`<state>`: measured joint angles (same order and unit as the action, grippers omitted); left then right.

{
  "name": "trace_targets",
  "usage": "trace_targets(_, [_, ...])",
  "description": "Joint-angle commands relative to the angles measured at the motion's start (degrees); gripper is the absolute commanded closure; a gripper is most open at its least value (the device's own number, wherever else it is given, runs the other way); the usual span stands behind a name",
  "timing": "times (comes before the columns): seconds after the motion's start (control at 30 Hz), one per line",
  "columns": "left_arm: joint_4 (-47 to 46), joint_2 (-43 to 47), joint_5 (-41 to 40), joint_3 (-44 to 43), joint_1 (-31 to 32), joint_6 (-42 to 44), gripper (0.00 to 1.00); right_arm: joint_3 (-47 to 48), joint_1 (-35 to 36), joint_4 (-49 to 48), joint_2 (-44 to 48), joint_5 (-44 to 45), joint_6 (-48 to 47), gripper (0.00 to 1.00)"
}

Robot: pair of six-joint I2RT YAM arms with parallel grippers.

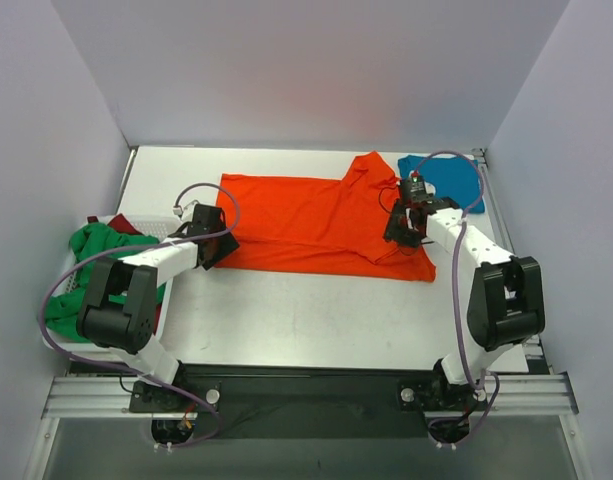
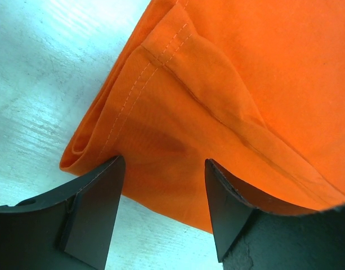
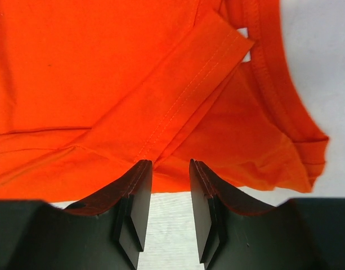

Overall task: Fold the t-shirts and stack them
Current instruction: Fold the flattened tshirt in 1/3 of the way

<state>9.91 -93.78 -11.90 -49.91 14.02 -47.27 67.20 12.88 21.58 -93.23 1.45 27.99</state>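
A bright orange-red t-shirt (image 1: 306,220) lies spread flat across the middle of the table. My left gripper (image 1: 218,247) is at its near left corner. In the left wrist view this gripper (image 2: 164,163) is open, and its jaws stand wide apart just over the doubled hem corner of the shirt (image 2: 228,84). My right gripper (image 1: 401,232) is over the shirt's right part, by the sleeve. In the right wrist view it (image 3: 169,164) is open by a narrow gap and empty, at the cloth's edge (image 3: 104,67). A teal blue t-shirt (image 1: 446,178) lies at the back right.
A white lattice basket (image 1: 158,228) stands at the left table edge. A green t-shirt (image 1: 81,275) hangs out of it and a dark red one (image 1: 121,222) lies partly under the green one. Grey walls close in the left, back and right.
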Motion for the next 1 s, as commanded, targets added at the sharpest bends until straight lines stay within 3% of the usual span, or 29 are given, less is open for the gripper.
trace_targets(0.0, [0.6, 1.8, 1.4, -2.8, -0.4, 1.0, 0.31, -2.4, -0.3, -4.9, -1.6, -4.2, 4.5, 0.66])
trace_targets(0.33, [1.0, 1.9, 1.7, -2.7, -0.4, 1.0, 0.31, -5.8, -3.4, -12.3, -7.8, -8.2, 7.7, 0.67])
trace_targets(0.5, [1.2, 1.9, 1.4, -2.9, -0.4, 1.3, 0.31, -7.3, -3.7, -14.3, -8.5, -9.6, 9.1, 0.59])
trace_targets(0.67, [1.1, 1.8, 1.4, -2.6, -0.4, 1.2, 0.31, -8.0, -3.8, -15.7, -9.2, -10.4, 9.7, 0.59])
trace_targets(0.9, [1.1, 1.7, 1.4, -2.7, -0.5, 1.5, 0.31, -6.9, -3.8, -16.0, -9.3, -11.0, 10.4, 0.86])
trace_targets(0.97, [1.0, 1.5, 1.4, -2.8, -0.5, 1.4, 0.31, -6.4, -3.9, -15.7, -9.4, -11.3, 10.3, 0.88])
